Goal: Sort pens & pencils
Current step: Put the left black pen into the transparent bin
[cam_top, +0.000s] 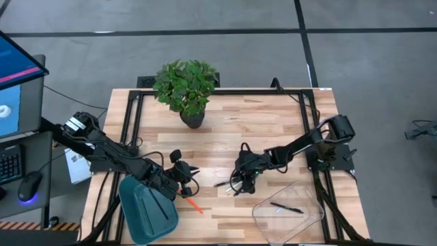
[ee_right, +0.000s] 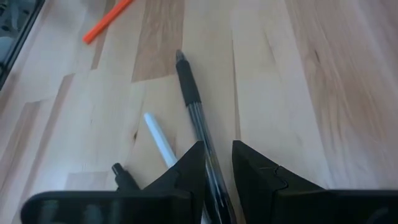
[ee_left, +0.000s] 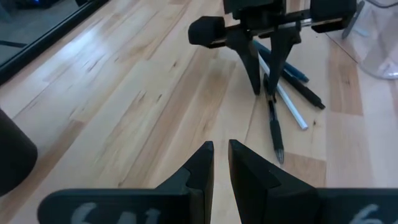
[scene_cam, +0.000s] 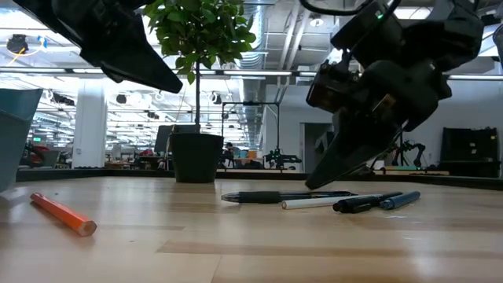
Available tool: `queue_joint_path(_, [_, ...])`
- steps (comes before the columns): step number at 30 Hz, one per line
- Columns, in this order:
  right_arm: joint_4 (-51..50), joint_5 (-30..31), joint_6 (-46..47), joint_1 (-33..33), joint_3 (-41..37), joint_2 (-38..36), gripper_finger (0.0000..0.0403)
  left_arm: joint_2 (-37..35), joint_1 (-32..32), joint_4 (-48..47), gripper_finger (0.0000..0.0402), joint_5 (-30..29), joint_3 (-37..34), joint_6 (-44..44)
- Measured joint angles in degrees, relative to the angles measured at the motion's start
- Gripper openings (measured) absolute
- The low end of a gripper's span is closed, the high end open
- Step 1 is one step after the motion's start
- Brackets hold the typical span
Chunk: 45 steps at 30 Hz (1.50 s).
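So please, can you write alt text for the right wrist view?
The right gripper straddles a dark pen lying on the wooden table, fingers on either side. A white pen lies beside it, and an orange pencil farther off.

Right gripper (ee_right: 217, 163): fingers straddle a dark pen (ee_right: 194, 106)
White pen (ee_right: 160, 142): just beside the dark pen
Orange pencil (ee_right: 107, 20): well apart

Wooden counter (cam_top: 273, 119) bearing a potted plant (cam_top: 187, 89) near its far edge, a teal tray (cam_top: 147, 208), an orange pencil (cam_top: 193, 203), a cluster of pens (scene_cam: 330, 200) and a clear container (cam_top: 290, 213) holding one pen.
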Motion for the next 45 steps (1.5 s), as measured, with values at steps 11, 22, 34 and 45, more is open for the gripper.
queue_joint_path(11, [0.3, -0.9, 0.4, 0.5, 0.0, 0.2, 0.0103, 0.0, 0.0, 0.0, 0.0041, 0.0, 0.0, -0.6])
queue_joint_path(22, [-0.7, 0.5, 0.9, 2.2, 0.0, 0.2, 0.0103, 0.0, 0.0, 0.0, 0.0041, 0.0, 0.0, -0.8])
queue_joint_path(34, [-1.9, 2.3, 2.1, 3.6, 0.0, 0.2, 0.0103, 0.0, 0.0, 0.0, 0.0041, 1.5, 0.0, -1.2])
queue_joint_path(45, [-3.6, 4.3, 2.1, 2.6, 0.1, 0.2, 0.0103, 0.0, 0.0, 0.0, 0.0041, 1.5, 0.0, -1.2])
